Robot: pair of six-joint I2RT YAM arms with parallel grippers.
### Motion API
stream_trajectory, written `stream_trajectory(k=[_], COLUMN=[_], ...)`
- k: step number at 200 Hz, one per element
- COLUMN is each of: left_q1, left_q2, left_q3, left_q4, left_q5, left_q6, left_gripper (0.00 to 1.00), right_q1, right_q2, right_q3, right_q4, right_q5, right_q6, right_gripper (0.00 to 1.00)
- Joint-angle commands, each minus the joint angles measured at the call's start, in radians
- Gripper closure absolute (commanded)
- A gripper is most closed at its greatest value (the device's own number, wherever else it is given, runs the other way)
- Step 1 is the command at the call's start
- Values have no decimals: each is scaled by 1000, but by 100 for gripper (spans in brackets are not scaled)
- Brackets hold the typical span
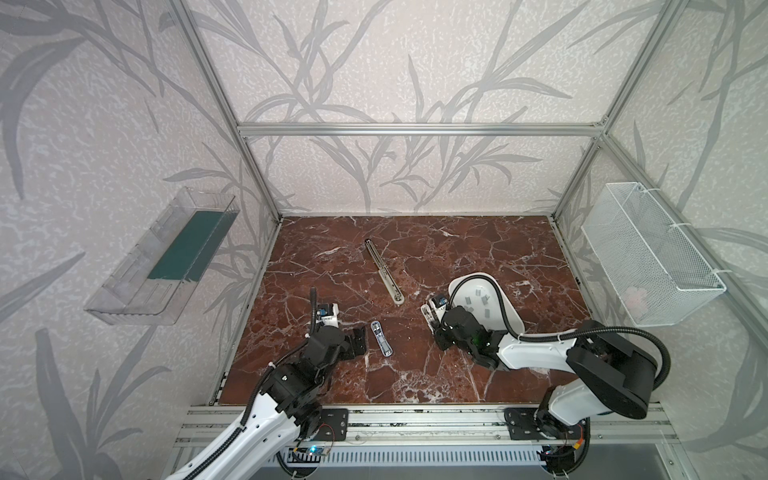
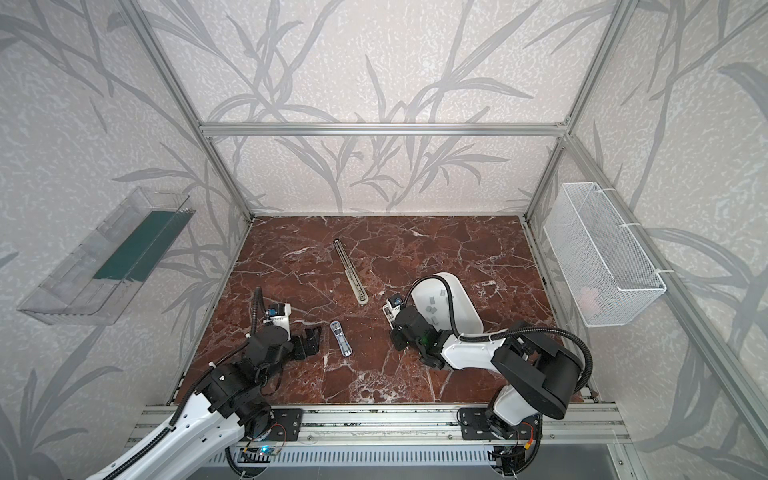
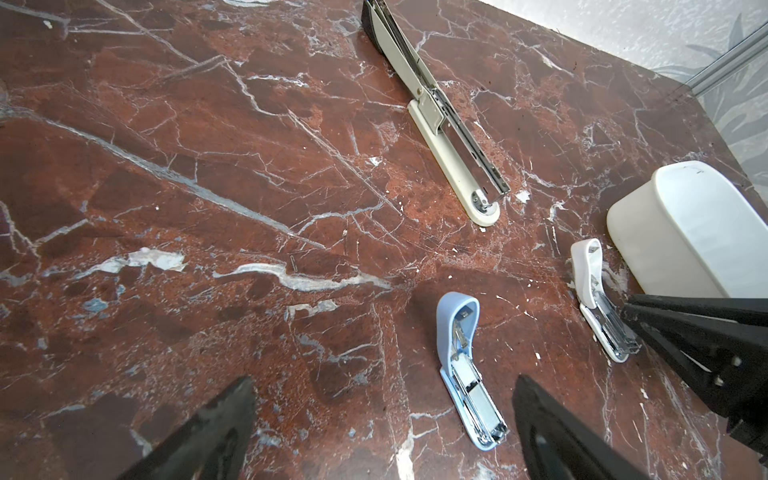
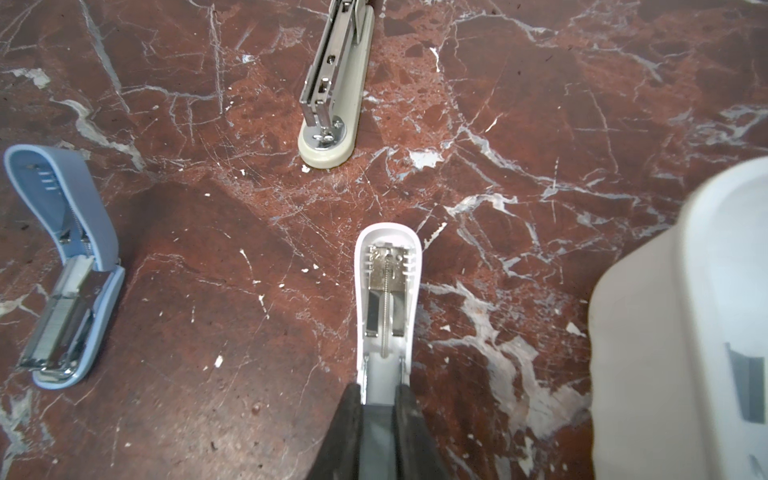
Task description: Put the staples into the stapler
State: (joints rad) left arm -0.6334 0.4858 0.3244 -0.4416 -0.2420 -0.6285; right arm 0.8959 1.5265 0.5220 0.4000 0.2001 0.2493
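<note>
Red-brown marble worktop (image 1: 415, 374) under leaf-papered walls carries three staplers, all with their lids thrown open.

Nearest, low and left of centre in both top views, my left tool (image 3: 382, 390) hovers spread wide and empty just beside the blue stapler (image 3: 467, 382). The right wrist view shows a row of staples in its channel, so I judge that one filled. In a top view its long axis runs nearly up and down, leaning to the lower right, nose toward the bottom edge.

A little farther, right of centre, my right tool (image 4: 378, 392) is pressed nearly together on a grey strip (image 4: 378, 419). I take it for a staple strip, held at the channel of the white stapler (image 4: 386, 291). That stapler lies straight up the right wrist frame, lid laid back toward the top, channel end under the tool. The strip seems in line with it, but I cannot tell whether it is seated.

Just beyond, the white tray (image 3: 698, 232) holds the staples (image 1: 469, 296), loose strips lying at mixed angles.

Farthest, at centre, the long stapler (image 3: 453, 137) slants from upper left to lower right in a top view, round nose at the lower end. Its channel looks bare. Left to do, as I judge: seat this strip, perhaps fill the long one, shut the lids.
</note>
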Motion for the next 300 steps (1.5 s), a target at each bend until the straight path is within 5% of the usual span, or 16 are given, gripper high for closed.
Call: stream_trajectory(k=[1,300], left_q1=[5,10], left_q2=[16,16], left_q3=[-3,-4], left_q4=[-15,-17], left_q5=[-15,-21], left_q6=[-5,-7], left_gripper=[3,3], right_q1=[6,6], right_q2=[11,16], right_q3=[-8,-17], right_q4=[23,25], right_q5=[16,-4], right_q6=[2,28], right_gripper=[83,85])
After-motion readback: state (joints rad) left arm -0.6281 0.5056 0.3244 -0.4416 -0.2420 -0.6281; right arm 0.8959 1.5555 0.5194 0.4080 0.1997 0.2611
